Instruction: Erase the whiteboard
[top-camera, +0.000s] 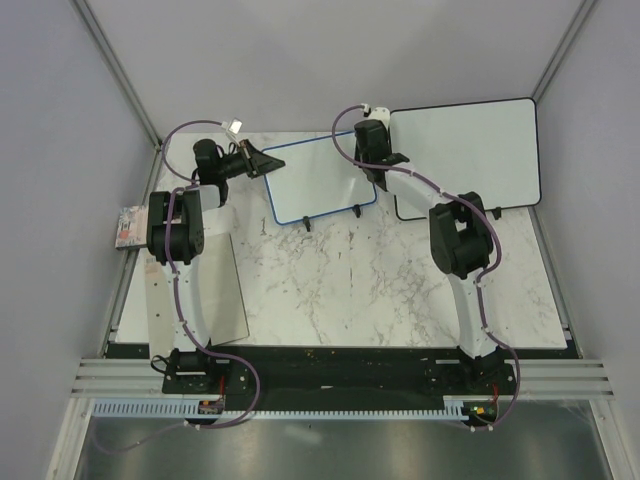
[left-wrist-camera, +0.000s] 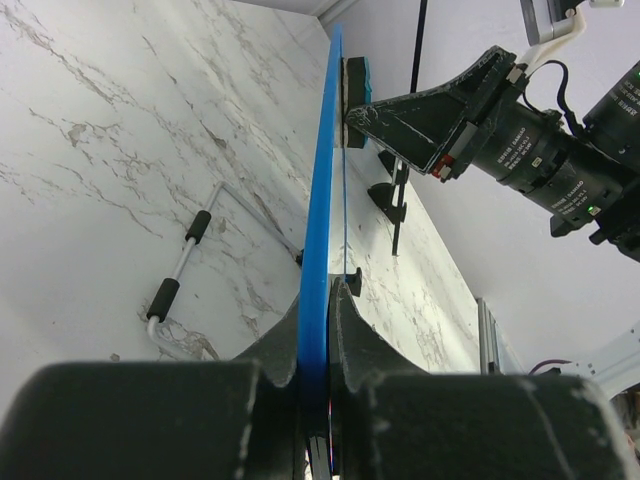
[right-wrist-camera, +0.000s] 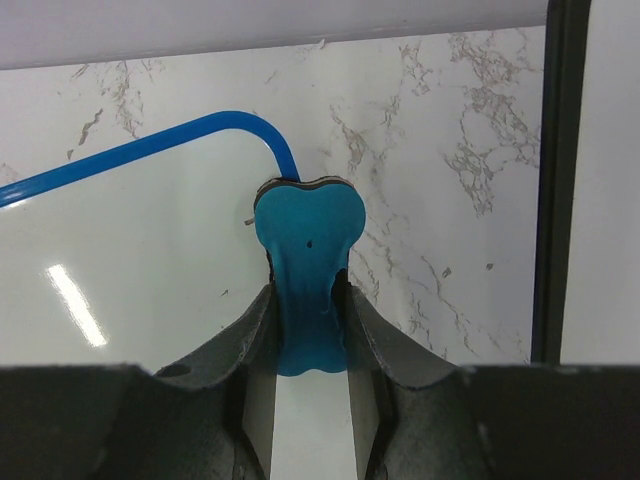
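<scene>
The whiteboard (top-camera: 320, 180), small with a thin blue frame and black feet, stands tilted at the back middle of the marble table. Its white face (right-wrist-camera: 130, 250) looks blank. My left gripper (top-camera: 262, 160) is shut on the board's left edge; in the left wrist view the blue frame (left-wrist-camera: 322, 180) runs up from between the jaws of that gripper (left-wrist-camera: 322, 310). My right gripper (right-wrist-camera: 310, 310) is shut on a blue eraser (right-wrist-camera: 305, 240), which presses on the board near its upper right corner. The right gripper (left-wrist-camera: 420, 115) and eraser (left-wrist-camera: 355, 85) also show in the left wrist view.
A larger black-framed whiteboard (top-camera: 465, 155) lies just right of the small one; its black edge (right-wrist-camera: 555, 180) is close beside the eraser. A pale flat sheet (top-camera: 195, 290) lies under the left arm, a small packet (top-camera: 127, 228) at the left edge. A wire stand (left-wrist-camera: 185, 260) lies behind the board.
</scene>
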